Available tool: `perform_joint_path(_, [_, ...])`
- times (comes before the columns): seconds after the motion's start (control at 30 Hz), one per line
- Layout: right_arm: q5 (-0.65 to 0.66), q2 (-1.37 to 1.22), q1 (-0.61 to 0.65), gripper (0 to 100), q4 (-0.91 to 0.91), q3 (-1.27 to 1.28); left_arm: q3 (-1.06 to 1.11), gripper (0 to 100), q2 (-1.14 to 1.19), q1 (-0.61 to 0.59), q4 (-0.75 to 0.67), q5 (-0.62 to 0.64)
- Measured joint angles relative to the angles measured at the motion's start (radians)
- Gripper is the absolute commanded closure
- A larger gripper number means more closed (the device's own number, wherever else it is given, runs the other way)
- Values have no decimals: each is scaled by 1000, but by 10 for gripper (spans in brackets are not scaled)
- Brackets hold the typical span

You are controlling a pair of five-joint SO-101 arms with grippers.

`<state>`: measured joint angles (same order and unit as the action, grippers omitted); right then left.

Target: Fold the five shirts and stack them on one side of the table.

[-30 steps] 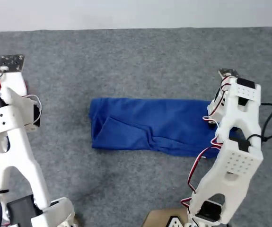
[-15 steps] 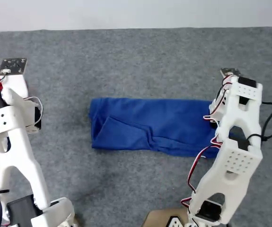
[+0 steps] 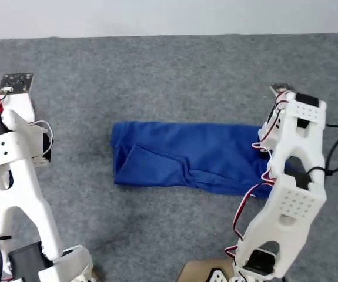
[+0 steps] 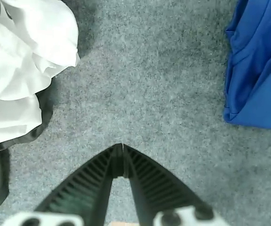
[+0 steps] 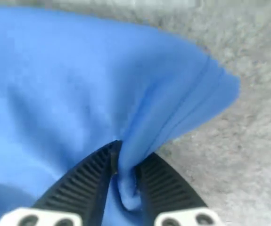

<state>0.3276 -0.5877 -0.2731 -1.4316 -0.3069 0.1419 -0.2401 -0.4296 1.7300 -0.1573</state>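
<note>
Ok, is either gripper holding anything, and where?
The right gripper pinches the blue shirt by a fold at the end beside that arm; the left gripper is shut, empty.

- No text, number, label or sign can be read in any view.
- The white garment (image 4: 22,56) bears a few dark marks at its edge, cut off and too small to read.
- The blue shirt (image 3: 186,155) shows plain cloth.
- The small circuit board (image 3: 17,81) on the arm at the left has specks too small to read.
</note>
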Motion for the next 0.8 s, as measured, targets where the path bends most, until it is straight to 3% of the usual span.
perform_joint_path(0.3, [38,81,-11,987,-41,0,0,992,0,0,0,0])
perform_joint_path(0.8, [219,81,-193,987,-31,0,0,992,0,0,0,0])
